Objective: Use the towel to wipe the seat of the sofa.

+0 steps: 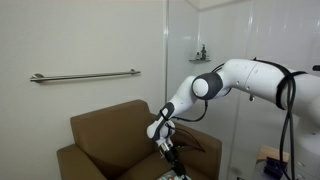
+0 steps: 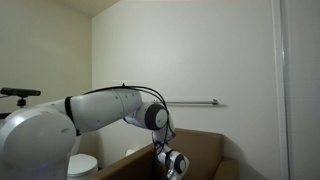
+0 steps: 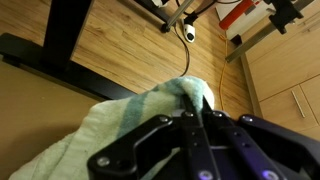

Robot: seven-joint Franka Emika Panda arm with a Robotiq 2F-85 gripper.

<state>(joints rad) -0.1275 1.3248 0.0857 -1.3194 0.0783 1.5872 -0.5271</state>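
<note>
The brown sofa (image 1: 115,135) stands against the wall and also shows low in the other exterior view (image 2: 205,150). My gripper (image 1: 170,152) hangs over its seat, near the right armrest, and appears at the bottom of an exterior view (image 2: 173,164). In the wrist view the gripper (image 3: 196,112) is shut on a pale green and white striped towel (image 3: 120,125). The towel bunches out from between the fingers and drapes to the left. The seat shows beside the towel in the wrist view.
A metal grab bar (image 1: 85,76) is on the wall above the sofa. A small shelf (image 1: 200,58) and a glass panel (image 1: 180,40) stand behind the arm. A white fixture (image 2: 82,165) sits beside the sofa. The wrist view shows wood floor (image 3: 120,50) and black legs (image 3: 60,40).
</note>
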